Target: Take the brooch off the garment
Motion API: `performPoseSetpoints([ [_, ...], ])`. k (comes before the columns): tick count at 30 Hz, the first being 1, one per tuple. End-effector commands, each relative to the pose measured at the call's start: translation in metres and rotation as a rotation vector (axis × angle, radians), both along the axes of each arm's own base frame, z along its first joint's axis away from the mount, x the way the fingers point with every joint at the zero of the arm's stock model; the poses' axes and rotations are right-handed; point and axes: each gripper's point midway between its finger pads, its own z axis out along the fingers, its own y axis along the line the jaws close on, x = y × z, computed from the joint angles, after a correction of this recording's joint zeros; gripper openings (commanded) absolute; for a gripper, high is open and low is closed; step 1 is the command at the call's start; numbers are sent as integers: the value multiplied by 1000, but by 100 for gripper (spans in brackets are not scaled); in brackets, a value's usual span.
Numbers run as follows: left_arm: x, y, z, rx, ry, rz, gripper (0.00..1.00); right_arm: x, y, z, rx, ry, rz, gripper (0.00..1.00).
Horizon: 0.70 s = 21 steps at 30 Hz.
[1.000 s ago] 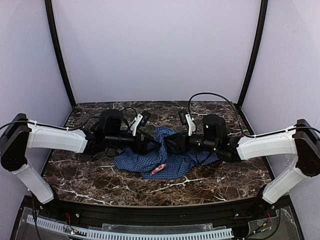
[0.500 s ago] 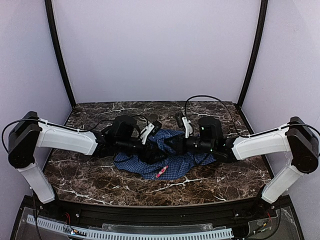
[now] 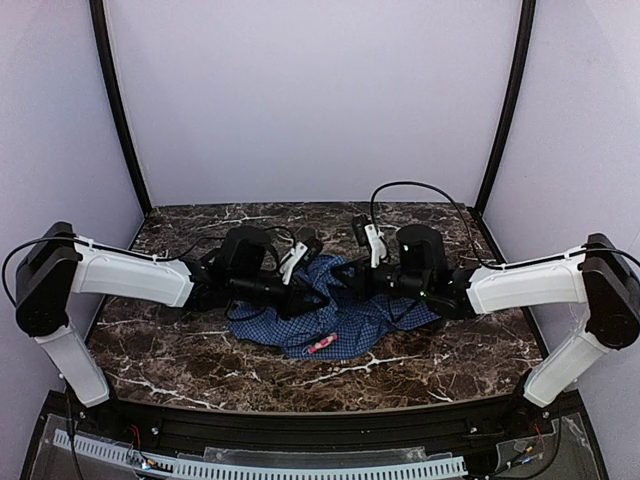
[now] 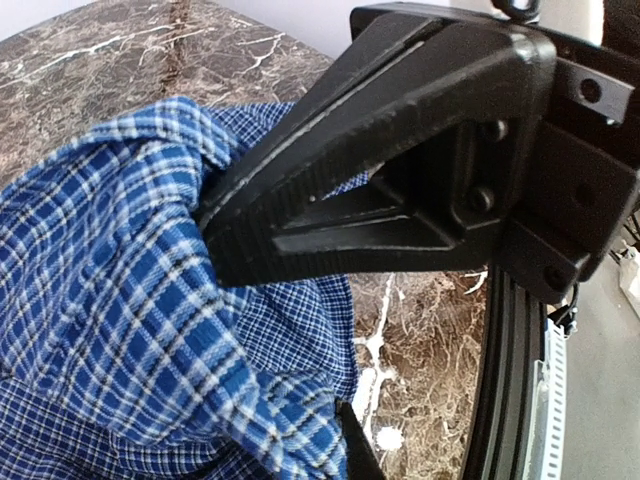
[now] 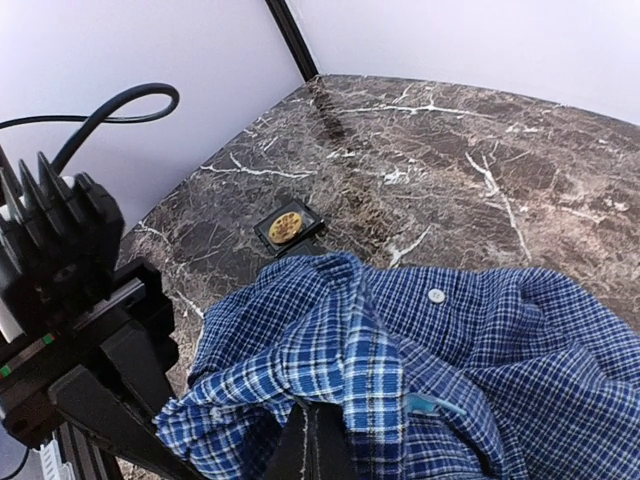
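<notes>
- Lying crumpled in the middle of the dark marbled tabletop [image 3: 180, 350] is one shirt [image 3: 345, 318] of blue-and-white check cloth.
- One brooch [image 3: 321, 343], a small pink-and-red oblong, sits on the near part of the shirt, close to its front edge and apart from both sets of jaws.
- Two arms reach in from the sides, the left arm [image 3: 130, 278] and the right arm [image 3: 525, 285], and both meet the shirt at its far side.
- The left jaws are closed tight on a raised fold of the shirt; the left wrist view shows one black finger [image 4: 330, 180] pressed into the cloth.
- The right jaws are also closed, with a bunched fold of the shirt caught at their tips and lifted off the tabletop.
- One small white button [image 5: 436, 295] shows on the shirt in the right wrist view.
- One pale blue tag [image 5: 432, 404] is sewn into the cloth; any writing on it is too small to read.
- One small black square holder with a round gold piece [image 5: 290, 226] lies on the tabletop just beyond the shirt; any marking on it is too blurred to read.
</notes>
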Motion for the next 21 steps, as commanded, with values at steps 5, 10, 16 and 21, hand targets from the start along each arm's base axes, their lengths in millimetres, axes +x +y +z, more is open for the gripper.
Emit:
performPoseSetpoints([
  [5,-1,7,90,-145,-136,-122,1,39,-14,68,10,-195,-61,0],
  [10,17,19,123,-202,-135,-147,1,62,-20,109,74,-214,-45,13],
  [16,24,18,192,-245,-116,-230,1,54,-12,176,47,-209,66,64],
  [21,34,18,269,-365,-45,-268,1,20,-11,204,76,-75,202,78],
])
